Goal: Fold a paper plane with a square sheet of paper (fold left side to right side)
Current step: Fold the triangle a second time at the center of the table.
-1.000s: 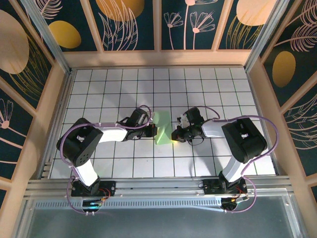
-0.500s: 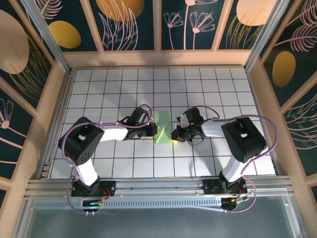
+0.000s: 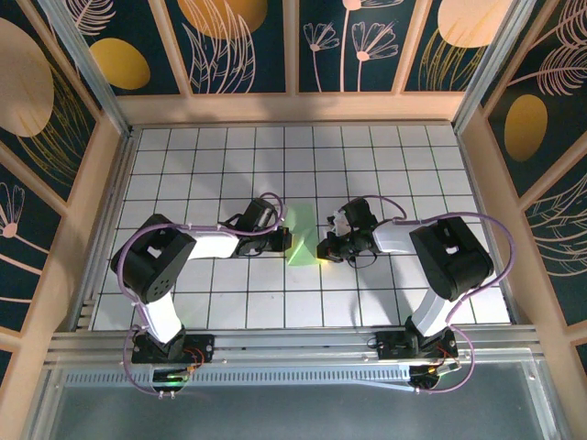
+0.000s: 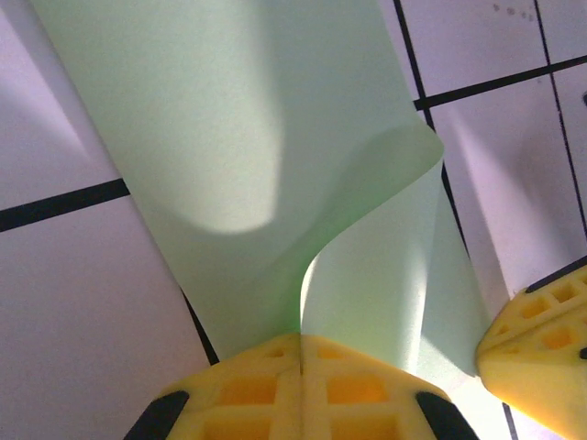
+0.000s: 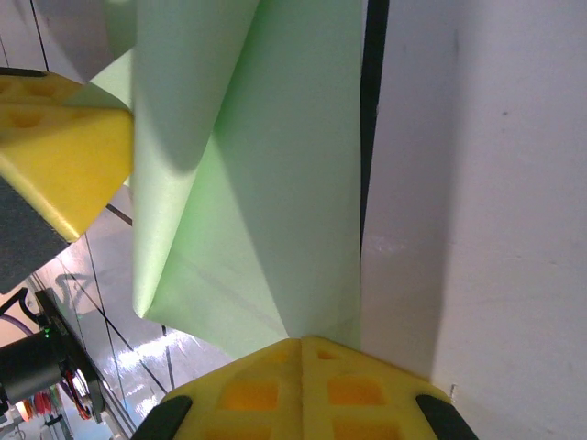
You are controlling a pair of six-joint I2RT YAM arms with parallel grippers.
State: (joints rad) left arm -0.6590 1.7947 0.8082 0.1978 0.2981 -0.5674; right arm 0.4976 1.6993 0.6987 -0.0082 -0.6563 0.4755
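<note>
At mid-table on the white gridded table (image 3: 229, 302), a thin pale mint-green creased sheet of paper (image 3: 301, 234) lies between the left gripper (image 3: 282, 241) and right gripper (image 3: 323, 249), each clamped on its edge

The sheet of paper (image 4: 211, 137) is thin, matt green paper, the left gripper (image 4: 301, 346) has matt yellow plastic-looking pads (image 4: 358, 390), and the tiled table (image 4: 73, 321) is smooth, faintly glossy.
</note>
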